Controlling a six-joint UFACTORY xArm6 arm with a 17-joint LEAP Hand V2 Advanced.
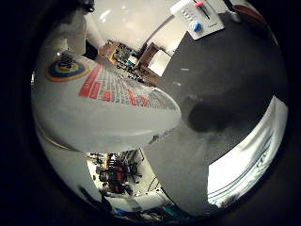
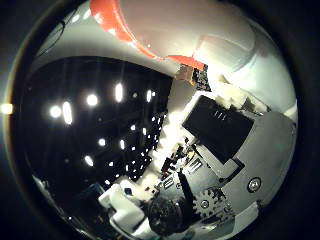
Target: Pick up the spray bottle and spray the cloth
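Note:
The white spray bottle point(image 1: 103, 108), with a red and grey printed label and a round blue and yellow mark, lies right against my palm and fills much of the little finger side view. Its red collar point(image 2: 112, 20) and pale top show in the thumb side view. My right hand point(image 2: 235, 165), white and black with a geared part, curls in beside the bottle and holds it above the dark grey table point(image 1: 225, 70). The bottle casts a shadow point(image 1: 207, 115) on the table. A white cloth point(image 1: 249, 160) lies on the table below and off to one side of the bottle.
A white box with a blue knob and a red slider point(image 1: 197, 19) sits on the table's far part. Shelves and room clutter point(image 1: 136, 59) lie beyond the table edge. A dark ceiling with several lights point(image 2: 100, 110) fills the thumb side view.

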